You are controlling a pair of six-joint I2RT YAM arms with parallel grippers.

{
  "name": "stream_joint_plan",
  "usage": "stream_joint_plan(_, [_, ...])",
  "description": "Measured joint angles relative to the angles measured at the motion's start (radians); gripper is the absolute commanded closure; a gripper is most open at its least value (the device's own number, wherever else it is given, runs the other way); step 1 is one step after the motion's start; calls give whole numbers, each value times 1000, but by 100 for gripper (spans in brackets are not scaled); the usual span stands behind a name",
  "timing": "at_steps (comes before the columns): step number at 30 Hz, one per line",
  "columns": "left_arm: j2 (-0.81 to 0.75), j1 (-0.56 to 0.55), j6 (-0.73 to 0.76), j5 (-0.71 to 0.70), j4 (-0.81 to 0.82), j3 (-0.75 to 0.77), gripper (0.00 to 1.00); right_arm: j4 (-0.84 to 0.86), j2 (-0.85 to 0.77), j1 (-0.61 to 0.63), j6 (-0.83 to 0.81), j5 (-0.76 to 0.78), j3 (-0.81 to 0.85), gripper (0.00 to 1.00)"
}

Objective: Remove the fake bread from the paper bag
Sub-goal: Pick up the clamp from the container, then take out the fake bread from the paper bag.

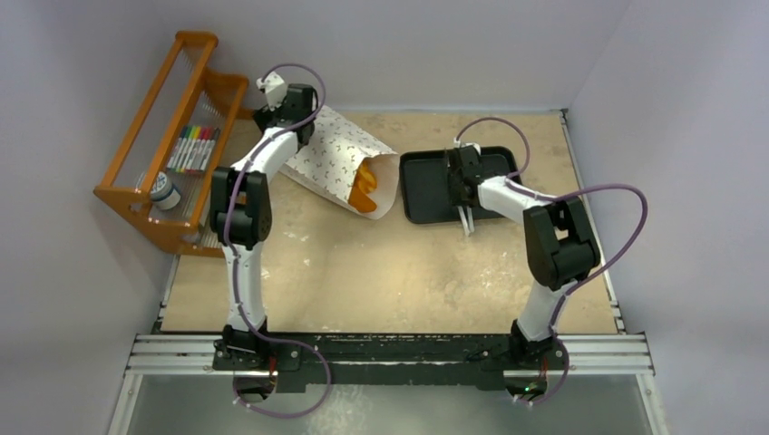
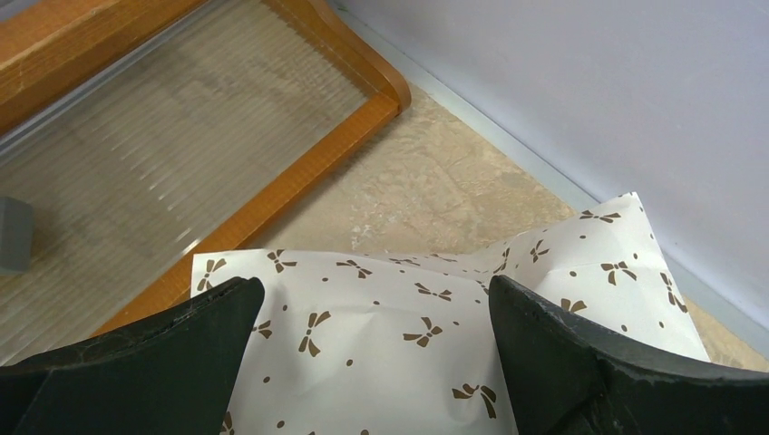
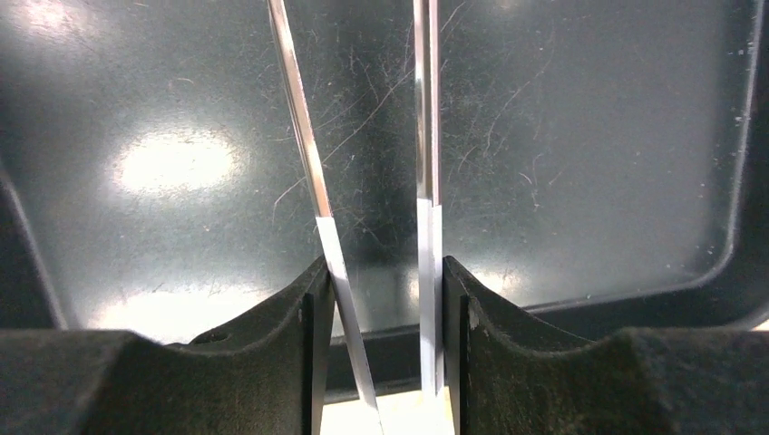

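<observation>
The paper bag (image 1: 331,154) lies on its side at the back of the table, white with small brown bows, its mouth open toward the tray. Orange fake bread (image 1: 365,186) shows inside the mouth. My left gripper (image 1: 295,134) is open just above the bag's closed far end. In the left wrist view the bag (image 2: 399,344) lies flat between the spread fingers of that gripper (image 2: 376,304). My right gripper (image 1: 464,195) is shut on metal tongs (image 1: 467,220) over the black tray (image 1: 426,190). In the right wrist view the tongs (image 3: 426,227) run between the fingers of that gripper (image 3: 381,272).
An orange wooden rack (image 1: 136,154) stands at the left, holding coloured markers (image 1: 193,149) and a small round container (image 1: 164,192). It also shows in the left wrist view (image 2: 299,172). Walls close the back and both sides.
</observation>
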Motion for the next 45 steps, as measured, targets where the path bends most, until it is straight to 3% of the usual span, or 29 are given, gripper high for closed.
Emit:
stream_joint_plan(8, [-27, 0, 1, 0, 39, -58, 0, 2, -90, 37, -13, 25, -5, 59])
stream_joint_plan(18, [-34, -1, 1, 0, 53, -79, 0, -84, -239, 232, 10, 83, -26, 59])
stream_joint_plan(27, [-38, -1, 1, 0, 55, -86, 0, -190, -430, 313, 85, 129, -106, 59])
stream_joint_plan(45, [-41, -1, 0, 0, 41, -86, 0, -351, -559, 676, 192, 158, -155, 59])
